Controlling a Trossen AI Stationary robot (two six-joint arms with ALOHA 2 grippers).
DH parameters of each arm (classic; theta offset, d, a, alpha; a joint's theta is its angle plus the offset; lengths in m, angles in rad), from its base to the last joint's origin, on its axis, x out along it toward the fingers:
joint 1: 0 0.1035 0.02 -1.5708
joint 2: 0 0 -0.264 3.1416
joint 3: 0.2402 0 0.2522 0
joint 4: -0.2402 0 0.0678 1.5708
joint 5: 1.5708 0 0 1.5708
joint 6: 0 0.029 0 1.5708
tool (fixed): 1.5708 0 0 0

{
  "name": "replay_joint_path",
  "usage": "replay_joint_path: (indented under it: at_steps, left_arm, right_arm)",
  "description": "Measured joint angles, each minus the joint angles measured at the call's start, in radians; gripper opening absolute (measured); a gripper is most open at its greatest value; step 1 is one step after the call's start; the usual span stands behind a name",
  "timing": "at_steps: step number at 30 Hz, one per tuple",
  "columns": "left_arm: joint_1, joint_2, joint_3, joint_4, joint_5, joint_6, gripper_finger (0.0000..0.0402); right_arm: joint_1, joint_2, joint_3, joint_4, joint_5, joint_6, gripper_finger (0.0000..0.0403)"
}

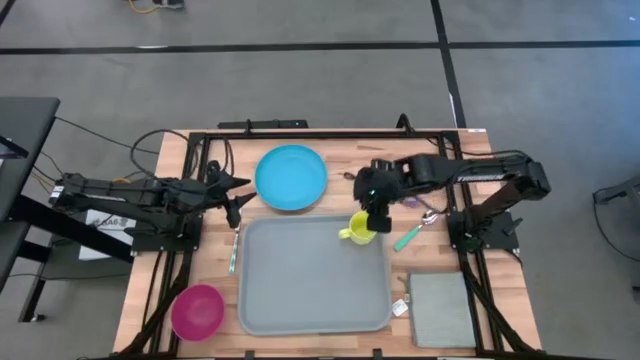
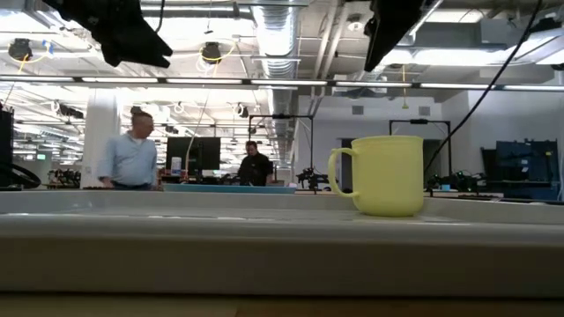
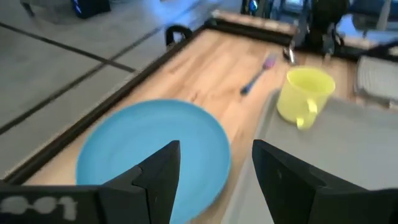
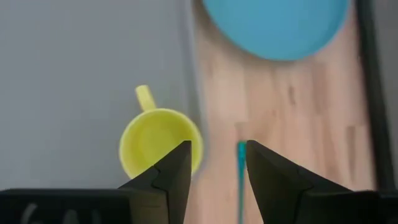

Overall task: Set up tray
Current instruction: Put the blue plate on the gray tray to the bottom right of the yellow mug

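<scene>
Wooden table point(image 1: 300, 150): grey-blue tray point(image 1: 310, 285) at centre front. Right gripper point(image 1: 377, 212) above its far right corner, fingers released, holding nothing. Left gripper point(image 1: 232, 196) off its far left corner, fingers spread, empty.

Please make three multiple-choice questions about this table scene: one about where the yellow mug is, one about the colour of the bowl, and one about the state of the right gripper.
1. Where does the yellow mug stand?
A. on the blue plate
B. in the tray's far right corner
C. on the grey cloth

2. What colour is the bowl near the tray's near left corner?
A. pink
B. green
C. white

3. How is the right gripper?
A. shut on the mug
B. shut on a spoon
C. open above the mug, holding nothing

Answers: 1 B, the high view shows the mug just inside the tray's rim there. 2 A, the bowl is bright pink. 3 C, the right wrist view shows its fingers apart, with the mug standing free below.
</scene>
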State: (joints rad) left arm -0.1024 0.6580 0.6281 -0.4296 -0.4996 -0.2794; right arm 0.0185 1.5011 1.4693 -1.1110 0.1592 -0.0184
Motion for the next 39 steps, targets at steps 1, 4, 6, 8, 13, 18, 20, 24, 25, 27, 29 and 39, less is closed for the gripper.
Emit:
replay_joint_path:
  at_steps: [1,4,6,8,13,18,20,24,25,27,29,39]
  left_arm:
    - [0.001,0.014,0.000,-0.001,0.006,0.000,0.0192]
    - [0.001,0.078,-0.009,0.031,0.012,0.000,0.0192]
    - [0.002,0.143,-0.011,0.047,0.021,0.007,0.0192]
    - [0.001,0.219,-0.011,0.107,-0.009,0.004,0.0192]
    - [0.033,0.398,0.014,0.308,0.031,-0.007,0.0192]
    - [0.088,0.592,0.085,0.327,0.076,-0.052,0.0192]
    - [0.109,0.674,0.112,0.309,0.079,-0.036,0.0192]
    - [0.149,0.831,0.173,0.305,0.163,0.005,0.0192]
    - [0.159,0.869,0.193,0.308,0.186,0.010,0.0192]
    - [0.180,0.940,0.232,0.310,0.208,0.014,0.0192]
    - [0.196,1.001,0.274,0.305,0.209,0.022,0.0192]
    - [0.238,1.174,0.433,0.237,0.259,0.074,0.0192]
  right_arm:
    - [-0.012,-0.012,0.000,0.005,0.000,-0.013,0.0143]
    - [-0.051,-0.039,-0.001,0.042,0.000,-0.017,0.0143]
    - [-0.073,-0.055,-0.001,0.082,0.000,-0.017,0.0143]
    - [-0.088,-0.062,-0.001,0.118,-0.001,-0.017,0.0143]
    - [-0.108,-0.060,-0.001,0.176,-0.003,-0.017,0.0143]
    - [-0.113,-0.045,0.000,0.180,-0.003,-0.017,0.0143]
    - [-0.113,-0.039,-0.002,0.172,-0.003,-0.018,0.0143]
    - [-0.113,-0.041,-0.002,0.173,-0.003,-0.018,0.0143]
    - [-0.113,-0.041,-0.002,0.173,-0.003,-0.016,0.0143]
    - [-0.113,-0.041,-0.002,0.173,-0.003,-0.011,0.0143]
    - [-0.113,-0.041,-0.002,0.170,-0.003,-0.009,0.0143]
    - [-0.111,-0.041,-0.002,0.122,-0.003,-0.009,0.0143]
